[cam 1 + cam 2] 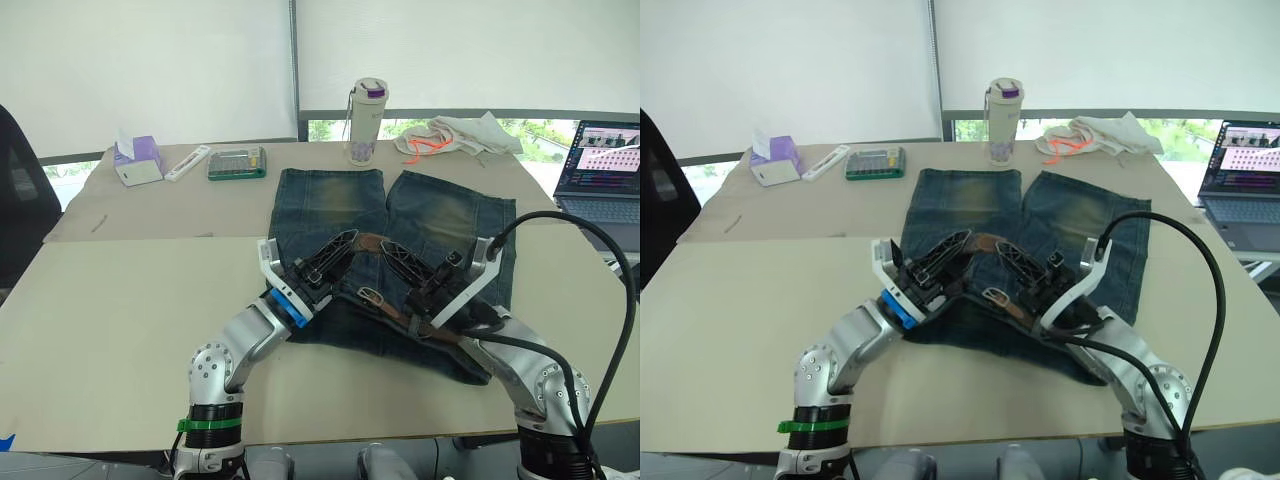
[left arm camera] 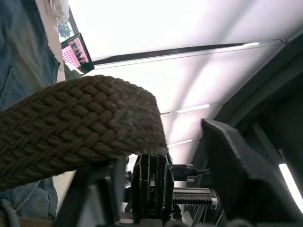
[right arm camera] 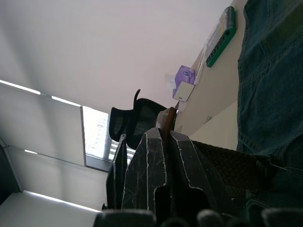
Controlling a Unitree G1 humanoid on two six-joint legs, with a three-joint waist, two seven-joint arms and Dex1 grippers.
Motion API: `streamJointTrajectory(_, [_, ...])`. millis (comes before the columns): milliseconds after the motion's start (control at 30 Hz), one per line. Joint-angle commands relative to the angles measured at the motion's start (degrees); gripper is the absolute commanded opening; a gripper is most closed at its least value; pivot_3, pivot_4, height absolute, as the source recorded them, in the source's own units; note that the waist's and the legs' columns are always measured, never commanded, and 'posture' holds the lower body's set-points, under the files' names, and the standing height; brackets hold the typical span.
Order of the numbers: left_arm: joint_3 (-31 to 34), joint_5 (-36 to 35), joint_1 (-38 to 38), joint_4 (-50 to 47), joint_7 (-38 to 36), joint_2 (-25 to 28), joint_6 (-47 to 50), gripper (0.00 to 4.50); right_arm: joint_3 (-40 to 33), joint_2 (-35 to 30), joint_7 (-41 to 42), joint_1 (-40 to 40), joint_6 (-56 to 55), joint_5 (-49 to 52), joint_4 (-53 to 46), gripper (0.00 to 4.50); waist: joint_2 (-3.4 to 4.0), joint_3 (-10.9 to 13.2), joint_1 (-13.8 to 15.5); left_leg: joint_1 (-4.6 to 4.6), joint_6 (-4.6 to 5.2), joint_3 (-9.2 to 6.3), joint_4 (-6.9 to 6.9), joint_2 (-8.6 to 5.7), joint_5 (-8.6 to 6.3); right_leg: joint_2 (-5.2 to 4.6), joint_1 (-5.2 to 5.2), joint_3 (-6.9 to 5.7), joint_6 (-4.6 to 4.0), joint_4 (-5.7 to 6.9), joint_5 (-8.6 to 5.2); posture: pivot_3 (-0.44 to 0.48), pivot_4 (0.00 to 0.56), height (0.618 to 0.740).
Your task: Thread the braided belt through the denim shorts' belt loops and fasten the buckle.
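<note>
On table, only the right claw pinches the braided belt; right wrist view confirms.

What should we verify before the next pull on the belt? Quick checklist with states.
1. Left end effector shut on braided belt: not yet, strap lies across its fingers in the left wrist view.
2. Right end effector shut on belt: ok.
3. Buckle free, lying on denim shorts: ok.
4. Belt through belt loops: cannot tell.
5. Buckle fastened: not ok.
</note>
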Motion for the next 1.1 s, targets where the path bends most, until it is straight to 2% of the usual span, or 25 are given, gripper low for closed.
streamJointTrajectory(33, [-0.31,-1.66,-0.52,-0.47,0.40,-0.55,-0.87,1.15,0.36,-0.69,1.79,0.19,-0.25,0.08,-3.19,0.00,0.00,0.00,0.00,0.00,0.00,0.00,0.00,0.00,0.00,0.00,0.00,0.00,0.00,-0.01,0.00,0.000,0.150,0.740])
streamJointTrajectory(133, [-0.24,-1.61,-0.62,-0.42,0.55,-0.48,-1.24,0.12,0.69,-1.26,2.28,0.44,0.12,-0.88,-3.14,0.00,0.00,0.00,0.00,0.00,0.00,0.02,0.00,0.00,0.00,0.00,0.00,-0.01,0.00,-0.01,0.00,0.000,0.150,0.740])
streamJointTrajectory(167, [-0.16,-1.45,-0.69,-0.34,0.56,-0.39,-1.37,0.05,0.86,-1.62,2.65,0.52,0.37,-1.53,-3.13,0.00,0.00,0.00,0.01,0.00,0.00,0.02,0.00,-0.01,0.00,0.00,0.00,-0.01,0.00,-0.01,0.00,0.000,0.150,0.740])
streamJointTrajectory(267, [0.16,-0.60,-0.66,-0.40,1.04,0.29,-1.63,0.05,1.30,-4.71,7.05,0.71,2.05,-7.99,-4.07,0.00,0.00,0.00,0.01,0.00,0.00,0.04,0.00,-0.01,0.00,0.00,0.01,-0.01,0.00,-0.01,0.00,0.000,0.150,0.740])
streamJointTrajectory(433, [0.94,-3.76,0.50,-1.41,2.90,1.06,-1.76,0.05,9.50,-14.68,23.25,1.50,-0.99,-38.37,-5.57,0.00,0.00,-0.01,-0.01,0.01,-0.01,0.16,0.03,-0.04,0.00,0.03,0.03,-0.04,0.04,-0.07,-0.02,0.000,0.150,0.740])
streamJointTrajectory(567, [1.45,-5.82,1.13,-1.99,3.08,1.88,-1.86,0.05,16.94,-17.27,31.30,2.00,-5.20,-54.91,-3.23,0.00,-0.02,-0.01,0.03,0.03,-0.15,0.18,0.00,-0.04,0.08,0.06,0.02,-0.09,0.06,-0.04,-0.03,0.000,0.150,0.740])
streamJointTrajectory(733, [3.12,-9.09,1.90,-3.54,2.92,2.05,-3.42,0.05,23.24,-18.59,37.77,4.24,-8.53,-69.02,0.49,0.00,-0.06,0.00,0.20,0.00,-0.37,0.13,-0.02,-0.06,0.20,0.03,0.03,-0.12,0.07,-0.05,-0.03,0.000,0.150,0.740])
streamJointTrajectory(867, [3.61,-9.76,2.85,-4.05,2.97,2.45,-3.82,0.05,24.05,-16.78,40.43,5.67,-10.41,-73.67,3.24,0.00,-0.07,0.00,0.43,0.01,-0.40,0.00,-0.02,-0.07,0.22,0.01,0.04,-0.12,0.07,-0.06,-0.02,0.000,0.150,0.740])
streamJointTrajectory(1000, [3.30,-8.08,3.79,-3.10,2.61,3.68,-2.85,0.05,19.91,-13.18,41.92,5.87,-11.79,-71.36,2.97,0.00,-0.08,0.00,0.59,0.02,-0.43,-0.04,-0.03,-0.07,0.23,0.00,0.05,-0.11,0.06,-0.05,-0.01,0.000,0.150,0.740])
streamJointTrajectory(1100, [2.38,-7.36,4.41,-2.85,2.24,3.77,-2.33,0.00,16.23,-10.74,43.09,5.75,-10.18,-65.77,0.67,1.07,-0.14,-0.01,0.82,0.02,-0.43,-0.09,-0.03,-0.06,0.23,0.00,0.05,-0.11,0.03,-0.04,0.01,0.000,0.150,0.740])
